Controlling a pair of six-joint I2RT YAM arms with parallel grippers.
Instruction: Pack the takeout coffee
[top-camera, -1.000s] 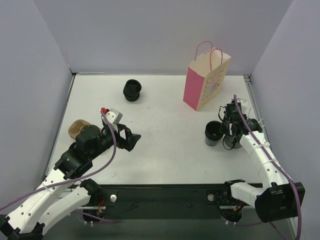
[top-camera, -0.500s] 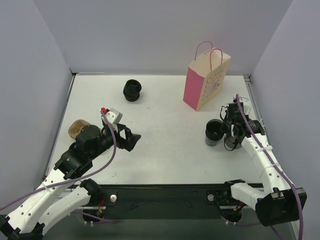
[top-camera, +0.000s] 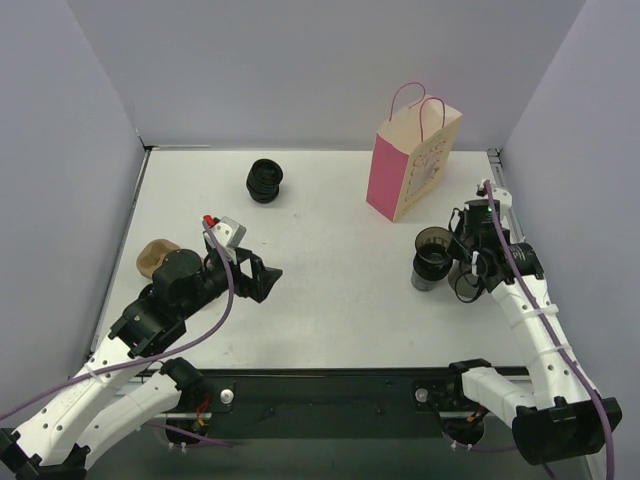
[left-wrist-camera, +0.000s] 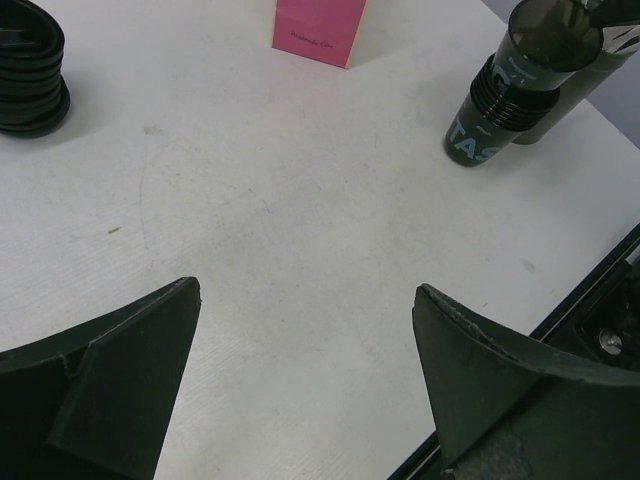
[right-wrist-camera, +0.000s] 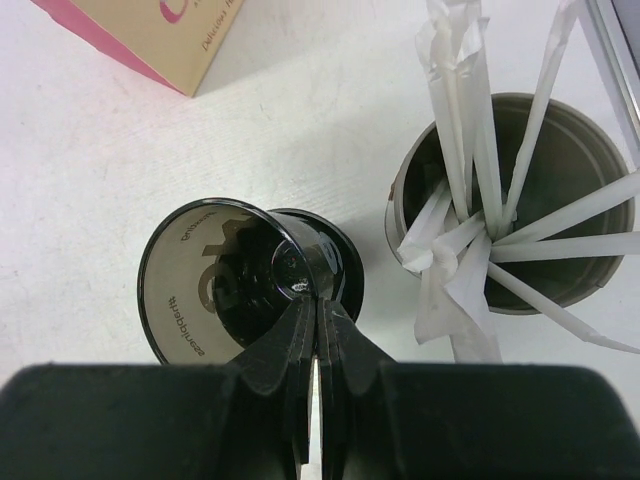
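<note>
"While that right pincer (right-wrist-camera: 315, 302) is pinched shut, what's it got?"

"It's got the rim of a dark cup (top-camera: 434, 240), right over the stack of cups (top-camera: 426, 274), near the surface's (top-camera: 330, 320) right edge, by the pink bag (top-camera: 398, 178). The left pincer (top-camera: 260, 281) gapes wide, holding nothing."

Ribbed black stack (top-camera: 265, 180); stick-filled grey cup (right-wrist-camera: 565, 150)
</note>
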